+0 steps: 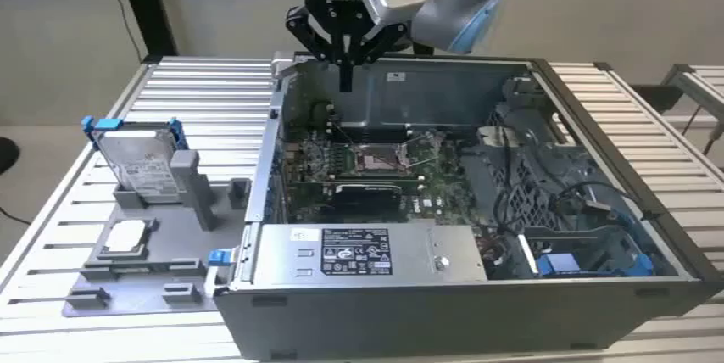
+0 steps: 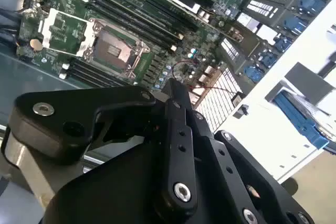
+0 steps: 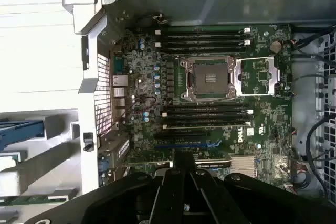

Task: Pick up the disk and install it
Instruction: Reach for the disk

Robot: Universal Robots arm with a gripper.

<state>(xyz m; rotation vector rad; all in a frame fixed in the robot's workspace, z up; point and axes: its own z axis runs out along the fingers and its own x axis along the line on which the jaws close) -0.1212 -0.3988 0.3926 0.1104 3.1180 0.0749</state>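
Blue plastic frames the disk, a flat silver drive with a white label. It stands upright on its edge in a slot of a grey holder plate, on the exterior view's left, outside the computer. Nothing grips it. On the same plate, nearer to the camera, a small silver square chip lies flat. The plate rests on a table of pale metal slats.

Just beside the plate, towards the exterior view's right, lies the open computer case, with its inside facing up. A silver box with a black-and-white label sits along the near side of the case. Behind it is the green motherboard with the square processor socket in the middle. Both wrist views look down on this board and on the socket.

The gripper hangs over the far part of the case, above the motherboard and well apart from the disk. Its black fingers are pressed together into one narrow point, and nothing is between them. In both wrist views the joined tips point at the board without touching it.
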